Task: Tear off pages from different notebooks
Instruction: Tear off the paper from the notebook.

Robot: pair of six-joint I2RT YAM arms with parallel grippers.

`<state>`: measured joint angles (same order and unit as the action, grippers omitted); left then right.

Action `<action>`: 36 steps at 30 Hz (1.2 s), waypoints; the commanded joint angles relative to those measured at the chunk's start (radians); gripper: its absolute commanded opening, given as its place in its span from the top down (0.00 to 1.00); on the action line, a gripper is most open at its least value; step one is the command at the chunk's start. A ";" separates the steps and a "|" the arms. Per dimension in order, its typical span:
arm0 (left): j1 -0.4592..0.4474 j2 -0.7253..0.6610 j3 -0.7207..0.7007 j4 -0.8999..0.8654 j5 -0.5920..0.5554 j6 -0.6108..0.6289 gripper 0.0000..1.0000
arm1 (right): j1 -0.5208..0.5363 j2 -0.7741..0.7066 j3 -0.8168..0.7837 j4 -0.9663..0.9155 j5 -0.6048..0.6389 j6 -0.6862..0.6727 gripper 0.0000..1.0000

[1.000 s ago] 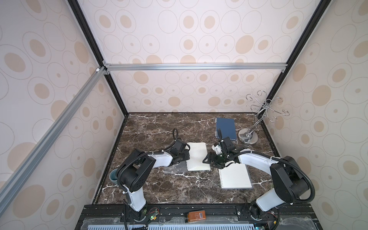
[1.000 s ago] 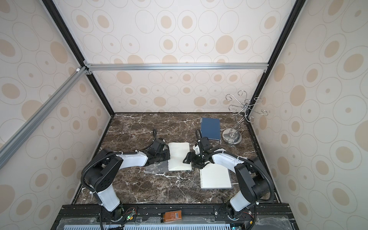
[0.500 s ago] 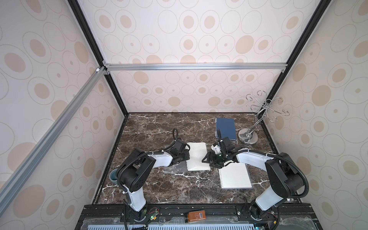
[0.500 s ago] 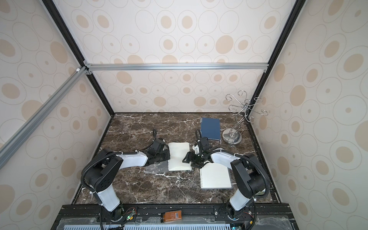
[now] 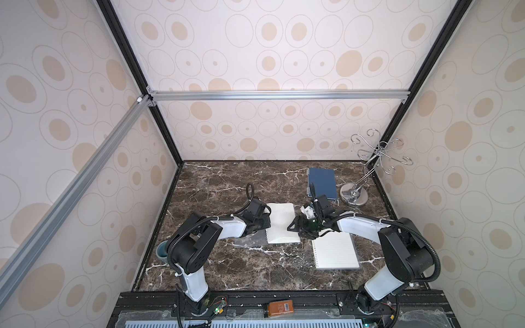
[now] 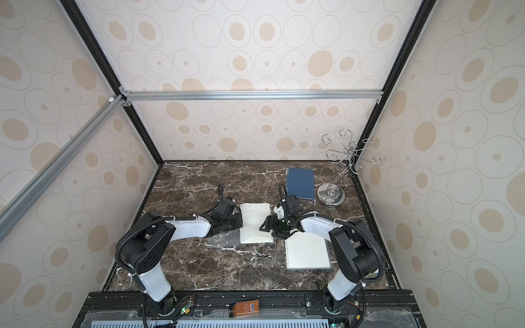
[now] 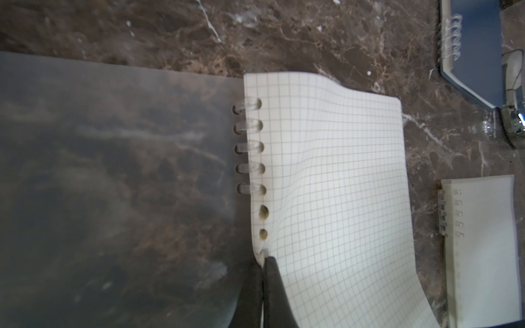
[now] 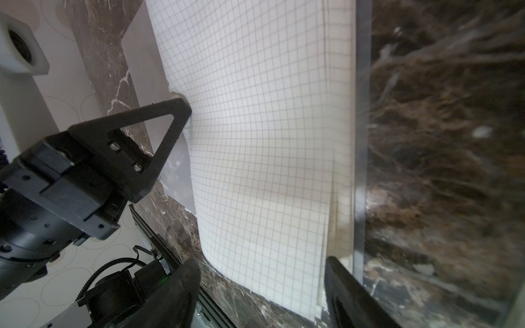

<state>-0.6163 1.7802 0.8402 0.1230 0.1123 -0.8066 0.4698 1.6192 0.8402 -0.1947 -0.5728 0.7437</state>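
Three notebooks [image 5: 282,224] [image 5: 335,252] [image 5: 322,181], two robot arms [image 5: 227,227] [image 5: 360,224], one wire stand [image 5: 353,194], one teal cup [image 5: 162,251], one orange device [image 5: 279,308]

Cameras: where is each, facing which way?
Top views: high over the table's near edge, looking down across it; left arm and right arm show.
Left wrist: along the left end effector, shut on the grid notebook's top page by the spiral.
Right wrist: past the open right end effector, at that page's free edge; left end effector shows.
All share the grid notebook.
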 commanded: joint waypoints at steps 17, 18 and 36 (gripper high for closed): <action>-0.013 0.056 -0.061 -0.175 0.020 0.012 1.00 | -0.005 -0.052 0.023 -0.082 0.035 -0.018 0.29; -0.013 0.055 -0.059 -0.172 0.021 0.013 1.00 | -0.004 -0.054 0.021 -0.081 0.034 -0.018 0.29; -0.013 0.051 -0.064 -0.171 0.023 0.012 1.00 | -0.005 -0.037 0.010 -0.040 -0.002 0.002 0.29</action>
<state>-0.6163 1.7782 0.8299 0.1402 0.1146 -0.8062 0.4698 1.5841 0.8433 -0.2417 -0.5621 0.7364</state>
